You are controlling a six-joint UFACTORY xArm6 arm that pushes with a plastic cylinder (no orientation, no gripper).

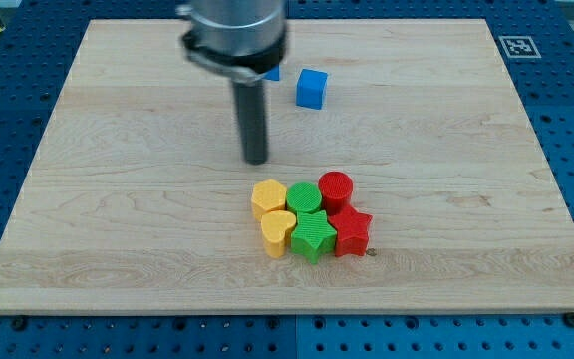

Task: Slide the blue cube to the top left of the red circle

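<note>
The blue cube [311, 88] sits on the wooden board near the view's top centre. The red circle [336, 187] lies lower, at the upper right of a tight cluster of blocks. My tip [256, 160] rests on the board between them, below and to the left of the blue cube and above and to the left of the cluster. It touches no block. The cube is well above the red circle, slightly to its left.
The cluster holds a yellow hexagon-like block [268, 197], a green circle [303, 196], a yellow heart [277, 232], a green star [312, 235] and a red star [351, 231]. Another blue block [272, 72] peeks out behind the arm. A marker tag [518, 46] lies at the board's top right corner.
</note>
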